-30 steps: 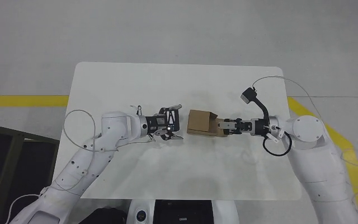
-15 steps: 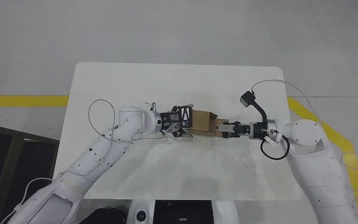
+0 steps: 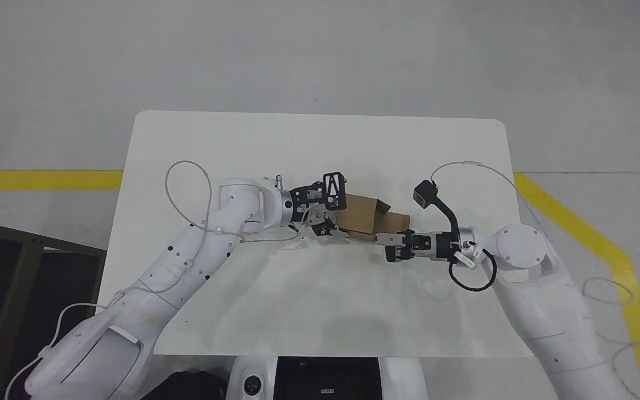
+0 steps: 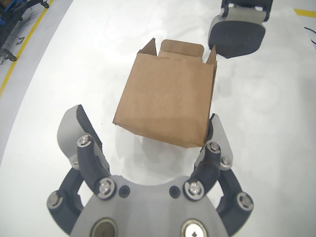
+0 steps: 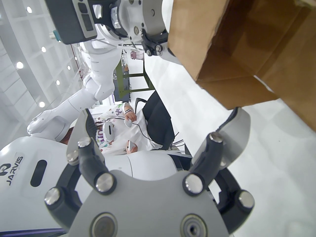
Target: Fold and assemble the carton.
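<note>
A small brown carton (image 3: 362, 215) lies at the table's middle, its open end with loose flaps turned toward the right arm. My left gripper (image 3: 325, 207) is open at the carton's closed end. In the left wrist view the carton (image 4: 167, 99) sits partly between the fingers of my left gripper (image 4: 147, 117), one pad touching its corner, and that end looks lifted off the table. My right gripper (image 3: 390, 246) is open just off the carton's front right corner. The right wrist view looks into the hollow carton (image 5: 246, 38) beyond the empty right gripper (image 5: 161, 114).
The white table (image 3: 250, 150) has free room all around the carton. A loose cable (image 3: 185, 190) loops off the left arm and another cable (image 3: 470, 170) off the right. A yellow floor line (image 3: 60, 180) runs beside the table.
My left gripper has travelled right and now brackets the carton's closed end. My right gripper has come off the carton's flap and slid toward the table's front; the carton has turned slightly.
</note>
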